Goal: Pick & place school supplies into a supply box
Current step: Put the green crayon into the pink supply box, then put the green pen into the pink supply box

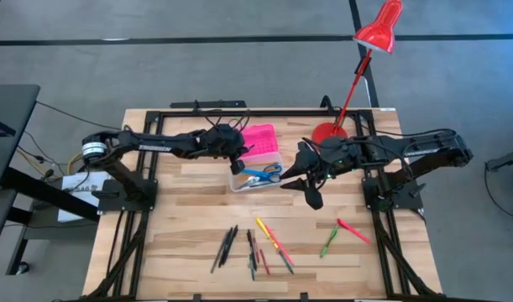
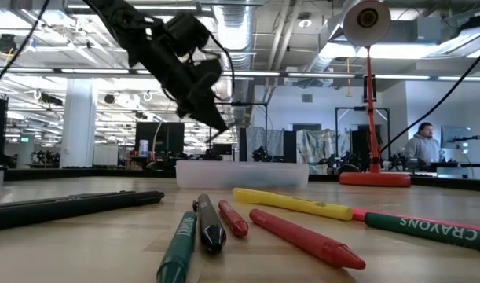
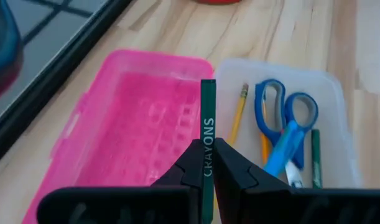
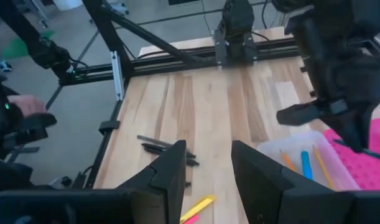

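- The left gripper point(image 3: 205, 163) hangs over the supply box point(image 1: 254, 168) near the back edge of the worktop point(image 1: 189, 222), at about the middle, its jaws clamped on a dark green crayon point(image 3: 207, 134) that points out along the seam between lid and base
- The crayon sits nearer the pink lid point(image 3: 143, 121) than the clear base point(image 3: 339, 124); in my judgement a release from here could drop it on the lid or let it bounce off the hinge ridge onto the wood
- The box lies flat and wide open, its textured lid behind the see-through tray; inside are blue-handled scissors point(image 3: 283, 127), a yellow pencil point(image 3: 238, 115) and a thin green stick along the front wall
- The right gripper point(image 1: 311, 195) hovers just right of the box with jaws spread and nothing between them; the two arms are close, so a sideways move by either risks a knock
- Along the front edge loose school supplies point(image 1: 264, 243) lie scattered: black pens at left, yellow, red and green sticks in the middle, a green and red pair to the right
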Tool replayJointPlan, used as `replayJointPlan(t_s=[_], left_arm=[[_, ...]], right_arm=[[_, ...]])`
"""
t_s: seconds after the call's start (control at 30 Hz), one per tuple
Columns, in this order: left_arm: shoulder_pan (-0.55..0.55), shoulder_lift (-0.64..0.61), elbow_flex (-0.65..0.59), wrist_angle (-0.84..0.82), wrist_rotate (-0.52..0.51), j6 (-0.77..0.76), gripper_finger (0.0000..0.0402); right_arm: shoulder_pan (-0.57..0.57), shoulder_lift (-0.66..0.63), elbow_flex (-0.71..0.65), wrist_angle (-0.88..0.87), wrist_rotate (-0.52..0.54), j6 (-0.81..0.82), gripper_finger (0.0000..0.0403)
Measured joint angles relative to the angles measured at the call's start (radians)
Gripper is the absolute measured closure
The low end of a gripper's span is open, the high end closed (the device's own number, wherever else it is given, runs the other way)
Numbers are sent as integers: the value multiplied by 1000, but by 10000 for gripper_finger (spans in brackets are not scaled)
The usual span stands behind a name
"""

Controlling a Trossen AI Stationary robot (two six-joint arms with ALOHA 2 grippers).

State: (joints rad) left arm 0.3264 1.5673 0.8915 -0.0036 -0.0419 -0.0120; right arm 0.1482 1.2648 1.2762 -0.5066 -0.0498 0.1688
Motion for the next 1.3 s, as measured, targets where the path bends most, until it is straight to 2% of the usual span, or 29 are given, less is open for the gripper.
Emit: replayJointPlan(t_s=[0.13, 0.3, 0.63, 1.1, 1.17, 1.3], left_arm=[[-8, 70, 8, 0, 55, 9, 394], [-34, 115, 39, -4, 37, 53, 394], [-33, 121, 78, -206, 4, 57, 390], [-33, 120, 78, -243, -14, 6, 284], [-32, 114, 84, -249, 19, -14, 276], [-42, 113, 146, -274, 84, -19, 273]], right_arm=[[0, 0, 1, -3, 0, 8, 282], [2, 0, 1, -9, 0, 16, 282], [0, 0, 1, -17, 0, 9, 282], [-34, 0, 1, -25, -1, 10, 282], [-32, 0, 2, -79, -1, 42, 282], [-20, 0, 2, -307, 32, 153, 282]])
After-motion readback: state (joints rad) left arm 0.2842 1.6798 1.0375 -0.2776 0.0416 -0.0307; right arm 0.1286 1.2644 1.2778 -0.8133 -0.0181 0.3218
